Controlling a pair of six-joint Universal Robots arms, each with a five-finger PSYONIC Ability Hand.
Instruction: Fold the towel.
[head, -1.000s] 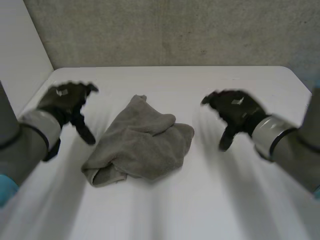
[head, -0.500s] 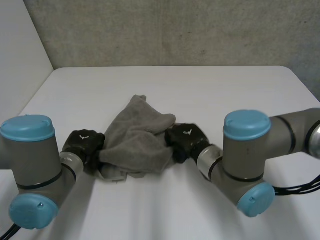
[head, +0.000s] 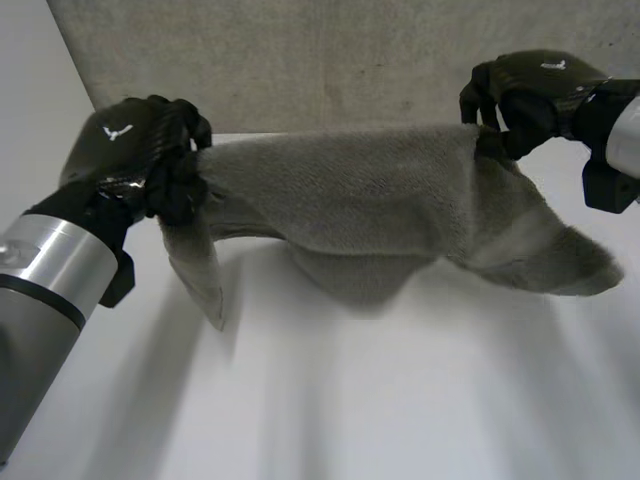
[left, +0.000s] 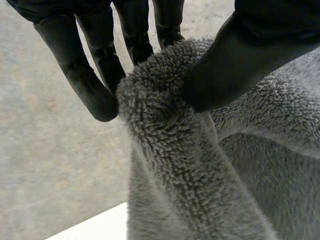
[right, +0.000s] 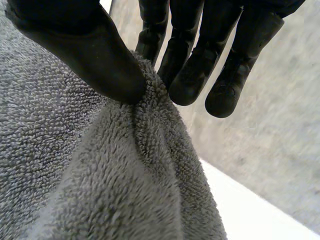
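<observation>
Now you have the grey towel (head: 370, 200) stretched out in the air above the white tabletop (head: 400, 400). Your left robot hand (head: 130, 160) is clamped on one upper end of it, thumb pressing the cloth against the fingers. Your right robot hand (head: 530, 90) pinches the other upper end the same way. Between them the towel sags, and a loose flap hangs below each grip.

The fluffy grey towel (head: 370, 205) hangs spread wide in the air, middle sagging, both ends drooping.
</observation>
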